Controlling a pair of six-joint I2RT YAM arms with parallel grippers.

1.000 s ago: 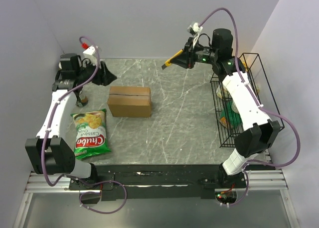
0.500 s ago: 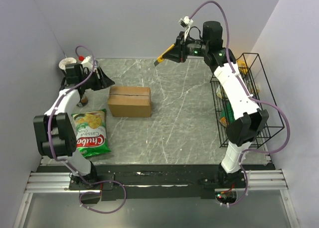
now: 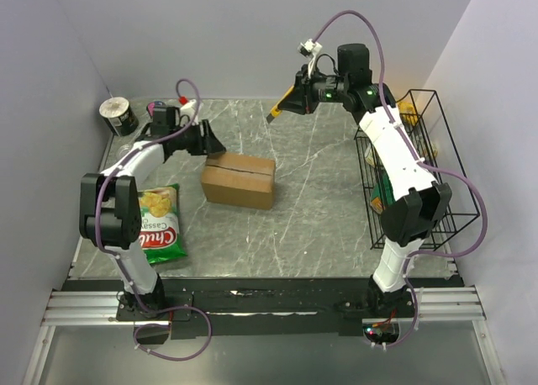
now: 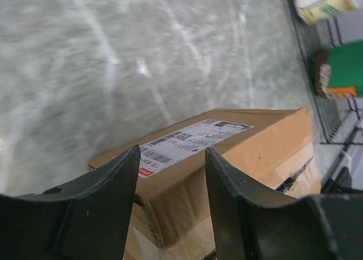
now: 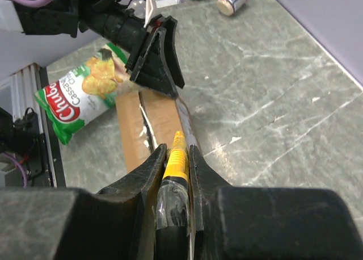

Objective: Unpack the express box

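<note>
Express box (image 3: 239, 181): left hand (image 4: 172, 163) parted narrowly, fingers astride its labelled edge. Box lies left of centre on desk (image 3: 319, 208), taped seam up. Right hand (image 3: 296, 97) aloft, clamping yellow knife (image 3: 278, 108). Wire basket (image 3: 366, 202), far right, holds snack packets.

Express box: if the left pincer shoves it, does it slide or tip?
Probably slides, not tips: the express box is low and wide, flat on the smooth table. Likely stiff: crisp cardboard edges, taped seam. The left pincer sits near one corner, so a push may swivel it.
</note>
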